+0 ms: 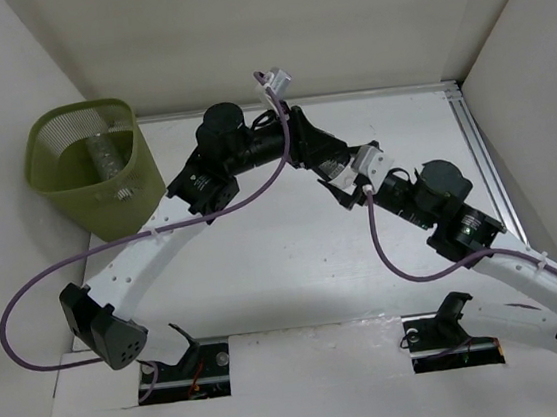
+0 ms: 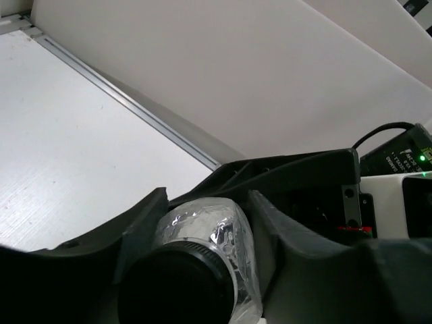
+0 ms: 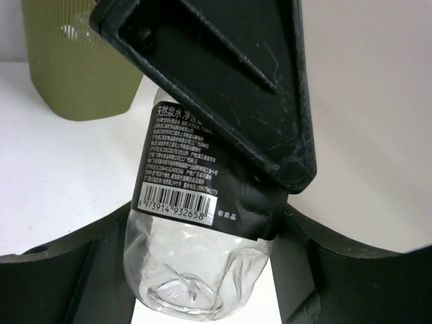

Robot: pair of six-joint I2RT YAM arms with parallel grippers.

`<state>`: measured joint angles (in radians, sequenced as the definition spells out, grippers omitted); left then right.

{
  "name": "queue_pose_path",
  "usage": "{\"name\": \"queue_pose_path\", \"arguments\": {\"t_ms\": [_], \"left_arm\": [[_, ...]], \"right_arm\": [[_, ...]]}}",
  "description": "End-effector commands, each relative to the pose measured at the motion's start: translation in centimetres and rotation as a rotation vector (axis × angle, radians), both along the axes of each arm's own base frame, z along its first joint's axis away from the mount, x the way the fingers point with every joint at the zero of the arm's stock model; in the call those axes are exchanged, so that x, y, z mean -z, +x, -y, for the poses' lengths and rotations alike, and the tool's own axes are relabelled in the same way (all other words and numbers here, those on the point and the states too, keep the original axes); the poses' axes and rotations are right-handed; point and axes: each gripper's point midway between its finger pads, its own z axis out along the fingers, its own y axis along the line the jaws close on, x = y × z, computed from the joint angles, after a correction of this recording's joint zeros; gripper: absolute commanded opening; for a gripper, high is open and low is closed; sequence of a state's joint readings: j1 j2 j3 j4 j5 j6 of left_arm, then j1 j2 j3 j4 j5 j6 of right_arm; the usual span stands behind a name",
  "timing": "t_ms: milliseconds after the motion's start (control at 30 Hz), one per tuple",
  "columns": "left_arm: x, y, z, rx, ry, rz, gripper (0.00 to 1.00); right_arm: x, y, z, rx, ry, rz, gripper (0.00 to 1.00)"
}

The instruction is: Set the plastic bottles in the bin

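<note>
The dark-capped bottle hangs over the middle of the counter, a touch toward 12 o'clock, between my two tools. Its clear body is crinkled and carries a black label with a barcode. The cap end points at the left wrist camera and the base at the right one.

My left tool is clamped on the bottle near its shoulder, and one finger lies across the label in the right wrist view. My right tool brackets the base end with a finger on either side. I cannot tell whether those fingers press the bottle or stand just off it.

The bin stands upright at about 10 o'clock on the counter, at 9 o'clock from the tools and well apart from them. Another clear bottle lies inside it.
</note>
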<state>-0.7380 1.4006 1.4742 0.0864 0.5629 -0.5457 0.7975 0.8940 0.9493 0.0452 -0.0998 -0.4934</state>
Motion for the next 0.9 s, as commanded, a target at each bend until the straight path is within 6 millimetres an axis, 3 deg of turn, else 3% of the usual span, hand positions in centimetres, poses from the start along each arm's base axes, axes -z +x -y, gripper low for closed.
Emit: {"name": "queue_pose_path", "arguments": {"t_ms": [0, 33, 67, 133, 167, 200, 233, 333, 367, 433, 467, 567, 600, 667, 700, 800, 867], "left_arm": [[-2.9, -0.3, -0.3, -0.001, -0.032, 0.052, 0.00], [-3.4, 0.1, -0.5, -0.032, -0.036, 0.054, 0.00], [-3.8, 0.9, -1.1, -0.062, -0.037, 0.055, 0.00], [-4.9, 2.5, -3.0, -0.121, -0.063, 0.045, 0.00], [-6.2, 4.1, -5.0, -0.191, -0.092, 0.043, 0.00], [-6.5, 4.2, -5.2, -0.210, -0.089, 0.037, 0.00], [-7.0, 6.5, -7.7, -0.303, -0.095, 0.022, 0.00], [-9.8, 9.6, -13.3, -0.451, -0.133, 0.009, 0.00], [-11.5, 11.2, -17.4, -0.562, -0.141, 0.029, 0.00], [-12.5, 13.4, -22.1, -0.722, -0.150, 0.018, 0.00], [-13.2, 14.4, -26.6, -0.848, -0.154, 0.011, 0.00], [-11.1, 16.8, -34.6, -1.136, -0.171, -0.083, 0.00], [-9.0, 17.3, -39.1, -1.254, -0.191, -0.170, 0.00], [-7.1, 17.3, -43.5, -1.368, -0.209, -0.231, 0.00], [-6.2, 16.9, -46.8, -1.448, -0.212, -0.247, 0.00], [-3.2, 18.5, -49.8, -1.503, -0.165, -0.297, 0.00], [-2.8, 18.9, -50.8, -1.539, -0.109, -0.299, 0.01]], "right_arm": [[-3.2, -0.3, 0.6, 0.003, 0.060, 0.080, 0.13], [-2.9, 0.2, 0.7, 0.016, 0.053, 0.074, 0.32], [-2.9, 0.2, 0.7, 0.016, 0.053, 0.074, 0.66], [-2.6, 1.0, 1.1, 0.040, 0.046, 0.068, 0.99], [-1.9, 1.6, 1.6, 0.062, 0.041, 0.051, 0.99], [-0.8, 2.0, 1.9, 0.076, 0.021, 0.031, 0.99], [-0.4, 2.2, 2.1, 0.079, 0.014, 0.025, 0.99], [2.6, 3.1, 2.4, 0.083, -0.033, -0.024, 0.99], [3.1, 3.3, 2.6, 0.088, -0.041, -0.032, 0.99], [4.6, 3.4, 2.7, 0.086, -0.059, -0.054, 0.99], [5.4, 3.6, 2.5, 0.085, -0.065, -0.075, 0.99], [6.8, 3.5, 2.4, 0.076, -0.083, -0.096, 0.99], [7.4, 3.4, 2.4, 0.076, -0.092, -0.107, 0.99], [8.1, 3.4, 2.4, 0.076, -0.093, -0.123, 0.99], [8.1, 3.3, 2.3, 0.065, -0.094, -0.123, 0.99], [7.7, 2.9, 2.2, 0.048, -0.086, -0.114, 0.99], [7.2, 2.5, 2.2, 0.037, -0.078, -0.102, 0.99]]}}
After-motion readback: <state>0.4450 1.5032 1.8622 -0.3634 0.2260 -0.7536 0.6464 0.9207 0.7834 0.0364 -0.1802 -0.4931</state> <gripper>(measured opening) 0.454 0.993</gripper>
